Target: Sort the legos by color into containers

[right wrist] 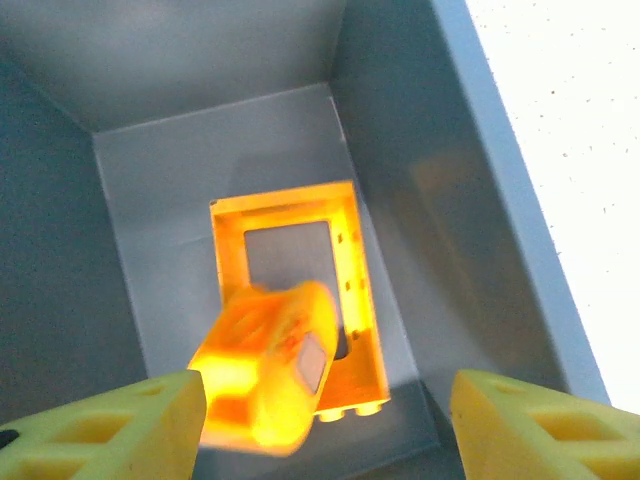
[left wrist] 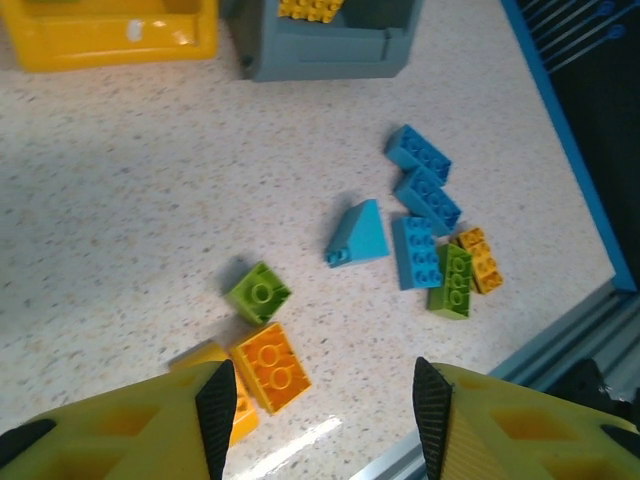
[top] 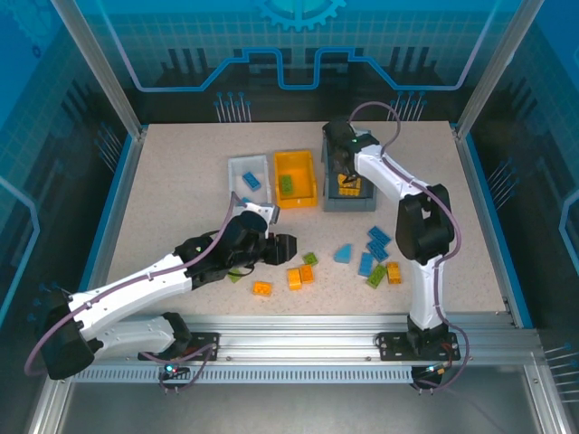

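Over the grey bin [right wrist: 480, 150], the right claw [right wrist: 325, 405] is spread wide, and a blurred orange brick [right wrist: 265, 370] is seen between its fingers, touched by neither, above an orange frame [right wrist: 355, 275] lying on the bin floor. The left claw [left wrist: 325, 400] is about half open and empty over the table [left wrist: 120, 200], just beside two orange bricks [left wrist: 270, 365]. Blue bricks [left wrist: 425, 195] and a green brick [left wrist: 260, 292] are scattered beyond.

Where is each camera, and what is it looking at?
Top: high behind the robot, looking down at the table; left arm and right arm show.
Left wrist: behind the left gripper, looking down at loose bricks; its fingers show.
Right wrist: behind the right gripper, looking straight down into the grey bin; its fingers show.
Shared: all three see the grey bin.
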